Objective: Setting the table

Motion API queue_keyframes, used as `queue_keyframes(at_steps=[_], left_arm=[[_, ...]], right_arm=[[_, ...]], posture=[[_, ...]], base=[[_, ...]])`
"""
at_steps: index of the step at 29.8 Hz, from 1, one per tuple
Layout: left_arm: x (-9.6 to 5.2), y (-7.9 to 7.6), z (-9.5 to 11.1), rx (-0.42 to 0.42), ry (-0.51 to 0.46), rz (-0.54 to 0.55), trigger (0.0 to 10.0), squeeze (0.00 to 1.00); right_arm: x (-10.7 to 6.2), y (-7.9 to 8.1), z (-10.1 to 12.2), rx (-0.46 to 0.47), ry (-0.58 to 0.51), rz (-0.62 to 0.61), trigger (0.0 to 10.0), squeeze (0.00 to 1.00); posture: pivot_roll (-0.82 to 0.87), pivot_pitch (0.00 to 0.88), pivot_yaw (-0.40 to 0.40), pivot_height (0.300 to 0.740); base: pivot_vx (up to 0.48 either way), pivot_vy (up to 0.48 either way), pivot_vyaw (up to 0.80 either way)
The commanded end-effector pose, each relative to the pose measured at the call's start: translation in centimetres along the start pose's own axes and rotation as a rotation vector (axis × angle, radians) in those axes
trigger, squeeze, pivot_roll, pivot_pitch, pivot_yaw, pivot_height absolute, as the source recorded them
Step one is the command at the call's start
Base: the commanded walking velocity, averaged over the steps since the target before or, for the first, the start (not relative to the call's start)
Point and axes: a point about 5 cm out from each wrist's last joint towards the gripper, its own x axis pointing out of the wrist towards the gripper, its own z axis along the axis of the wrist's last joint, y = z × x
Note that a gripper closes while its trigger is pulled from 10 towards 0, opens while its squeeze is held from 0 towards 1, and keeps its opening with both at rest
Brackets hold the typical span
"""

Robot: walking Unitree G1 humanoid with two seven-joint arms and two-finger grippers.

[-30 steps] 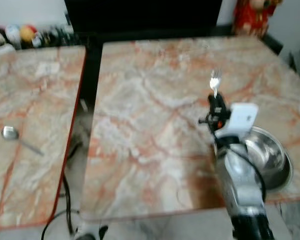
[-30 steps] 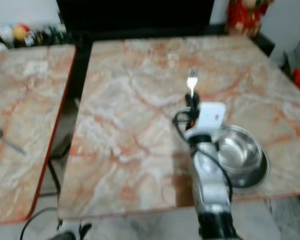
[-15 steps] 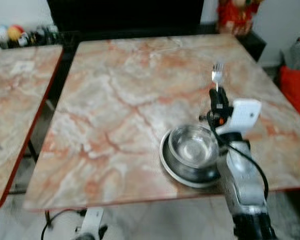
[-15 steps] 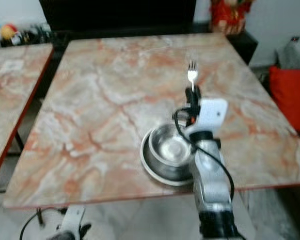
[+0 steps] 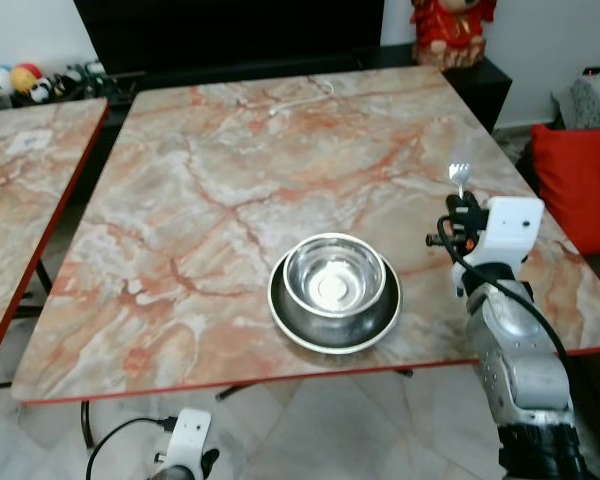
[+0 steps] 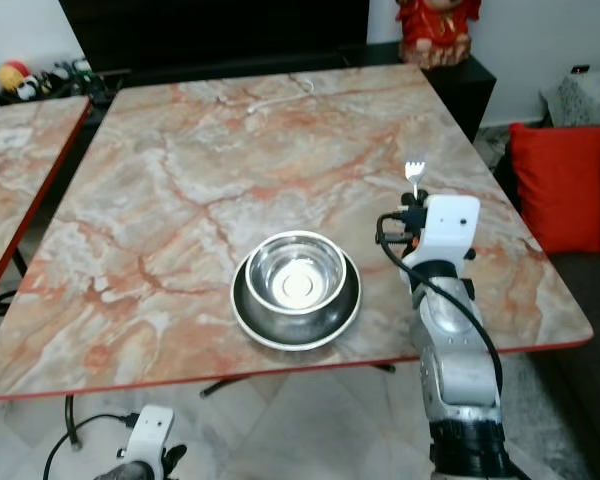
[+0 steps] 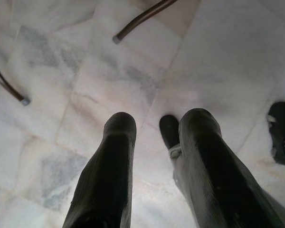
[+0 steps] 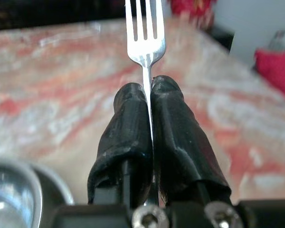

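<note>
While clamped in the right gripper (image 8: 151, 95), a silver metal fork (image 8: 145, 33) is held about level, tines forward.
It is raised over the marble table (image 5: 230, 180), beside the round steel bowl (image 5: 333, 280); the left gripper (image 7: 156, 128) is held open above the floor.

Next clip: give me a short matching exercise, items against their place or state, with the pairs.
Items:
1. fork
2. steel bowl
3. left gripper
4. red cushion

Place or state:
A. down over the pale tiled floor, fingers apart
B. clamped about level in the right gripper
C. beyond the table's right edge
D. sitting on a plate near the table's front edge

Pairs: 1-B, 2-D, 3-A, 4-C
</note>
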Motion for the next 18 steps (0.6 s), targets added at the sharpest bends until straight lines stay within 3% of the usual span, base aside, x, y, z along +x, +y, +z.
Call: queue_keyframes(at_steps=[1,2,5,7,12,18], left_arm=[[-0.2,0.2,-0.9,0.006,0.04,0.0,10.0,0.0],[-0.2,0.2,-0.9,0.006,0.04,0.0,10.0,0.0],[-0.2,0.3,-0.9,0.006,0.042,-0.001,10.0,0.0],[-0.2,0.3,-0.9,0.006,0.043,-0.001,10.0,0.0],[-0.2,0.5,-0.9,0.007,0.044,0.001,10.0,0.0],[-0.2,0.6,-1.0,0.009,0.046,0.001,10.0,0.0]], right_arm=[[0.4,0.0,-0.5,0.047,0.08,0.019,10.0,0.0],[0.4,0.0,-0.5,0.047,0.08,0.019,10.0,0.0],[0.5,-1.0,-2.2,-0.027,0.229,0.014,10.0,0.0],[0.5,-1.4,-2.7,-0.013,0.266,0.002,10.0,0.0],[0.4,-1.6,-3.3,-0.043,0.323,0.022,10.0,0.0],[0.4,-1.3,-3.4,-0.015,0.36,0.058,10.0,0.0]], posture=[[-0.17,0.134,0.071,0.74],[-0.17,0.134,0.071,0.74],[-0.17,0.136,0.073,0.74],[-0.17,0.138,0.074,0.74],[-0.17,0.144,0.076,0.74],[-0.17,0.15,0.078,0.74]], base=[[0.0,0.0,0.0],[0.0,0.0,0.0],[0.0,0.0,0.0],[0.0,0.0,0.0],[0.0,0.0,0.0],[0.0,0.0,0.0]])
